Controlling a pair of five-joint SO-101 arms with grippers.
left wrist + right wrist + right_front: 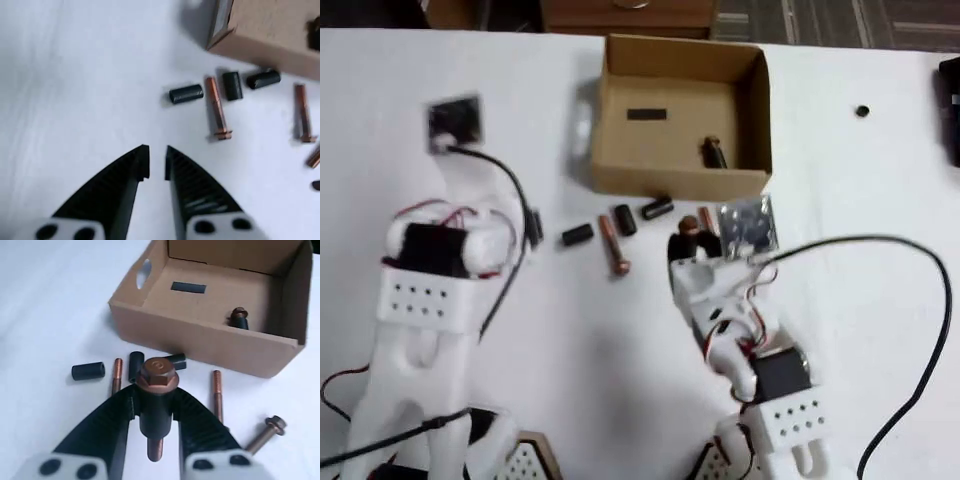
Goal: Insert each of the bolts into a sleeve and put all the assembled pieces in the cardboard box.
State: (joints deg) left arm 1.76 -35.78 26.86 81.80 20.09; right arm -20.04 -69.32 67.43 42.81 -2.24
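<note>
My right gripper (156, 402) is shut on a black sleeve with a copper bolt (157, 377) through it, held upright just in front of the cardboard box (200, 337); from above, the right gripper (688, 238) is near the box's front wall (680, 182). One assembled piece (713, 152) lies inside the box. Three loose sleeves (186, 94) (231, 85) (263, 79) and a loose bolt (216, 107) lie on the table ahead of my left gripper (156, 162), which is open by a narrow gap and holds nothing. More bolts (217, 395) (267, 432) lie by the right gripper.
The right arm's camera board is right of the right gripper. A small dark knob (862, 111) sits at the far right, and a black square fixture (455, 120) at the far left. Cables trail from both arms across the white table (570, 350).
</note>
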